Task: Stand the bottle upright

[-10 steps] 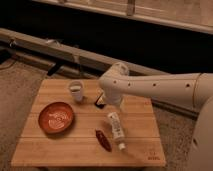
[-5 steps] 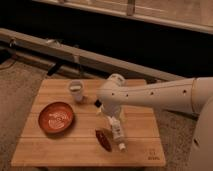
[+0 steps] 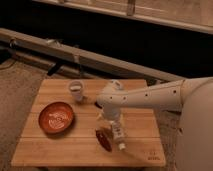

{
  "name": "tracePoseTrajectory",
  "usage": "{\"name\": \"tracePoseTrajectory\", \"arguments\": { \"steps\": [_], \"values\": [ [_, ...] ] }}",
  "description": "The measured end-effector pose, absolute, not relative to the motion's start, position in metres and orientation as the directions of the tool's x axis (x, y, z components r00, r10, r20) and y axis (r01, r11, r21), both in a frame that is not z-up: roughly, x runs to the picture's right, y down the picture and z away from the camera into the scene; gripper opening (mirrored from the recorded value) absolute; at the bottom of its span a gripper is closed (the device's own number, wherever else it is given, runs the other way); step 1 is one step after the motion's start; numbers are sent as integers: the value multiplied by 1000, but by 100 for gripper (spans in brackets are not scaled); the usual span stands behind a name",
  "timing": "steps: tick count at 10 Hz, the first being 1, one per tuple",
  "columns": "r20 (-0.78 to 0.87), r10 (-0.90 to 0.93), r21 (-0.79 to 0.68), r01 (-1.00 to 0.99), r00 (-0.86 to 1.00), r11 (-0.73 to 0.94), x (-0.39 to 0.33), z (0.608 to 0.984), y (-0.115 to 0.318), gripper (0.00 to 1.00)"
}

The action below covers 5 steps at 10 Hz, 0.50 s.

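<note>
Bottle (image 3: 118, 134) lying on its side near the middle of the desk (image 3: 55, 150), towards its front edge. Its small cap (image 3: 121, 146) points at the front edge and its base points away, under my wrist. A dark red-brown elongated object (image 3: 104, 140) lies just beside it on the left; whether the two touch cannot be told.

My pincer (image 3: 109, 121) hangs directly over the base end of the bottle, low and close to it, with the jaws spread wide and nothing between them. No contact with the bottle can be confirmed.

Change over the last second: my arm (image 3: 150, 97) has come down and shifted a little sideways, bringing the pincer from well above the desk to just over the bottle. The bottle itself has kept its place and its heading, so no lifting has begun.

Meaning for the task: the approach appears nearly complete and the grasp is the step in hand. Closing on the body near the base would, in my judgement, allow the bottle to be tipped up onto that base. The red-brown object sits close enough that a jaw may nudge it.

Farther out, well apart from the work: an orange bowl (image 3: 56, 118) on the left of the desk and a short white cup (image 3: 76, 91) behind it.
</note>
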<state>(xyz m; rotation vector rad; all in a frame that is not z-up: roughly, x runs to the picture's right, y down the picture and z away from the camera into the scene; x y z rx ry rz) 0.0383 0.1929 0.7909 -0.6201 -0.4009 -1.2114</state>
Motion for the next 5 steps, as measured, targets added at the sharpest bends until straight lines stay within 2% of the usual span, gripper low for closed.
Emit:
{"name": "tracePoseTrajectory", "arguments": {
  "steps": [5],
  "values": [
    [598,-737,-242,947,316,210,56,803,190,80]
  ]
}}
